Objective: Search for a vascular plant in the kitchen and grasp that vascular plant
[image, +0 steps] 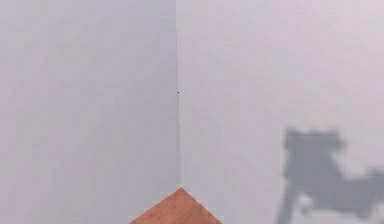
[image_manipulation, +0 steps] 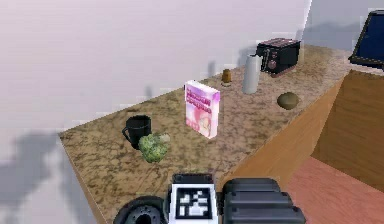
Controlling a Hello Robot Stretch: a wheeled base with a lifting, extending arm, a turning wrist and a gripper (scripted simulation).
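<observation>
Where the bench [image_manipulation: 110, 172] runs along the wall, a green leafy plant [image_manipulation: 153, 148] is seen lying on it, just beside a black mug [image_manipulation: 137, 130] and near an upright pink box [image_manipulation: 202, 110]. The dark body of the fingers [image_manipulation: 140, 214] is seen at the bottom edge. Their state, and whether anything is held, cannot be told.

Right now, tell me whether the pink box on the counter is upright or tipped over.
Upright. The pink box stands on its short bottom edge on the counter, taller than wide, its front face showing.
</observation>
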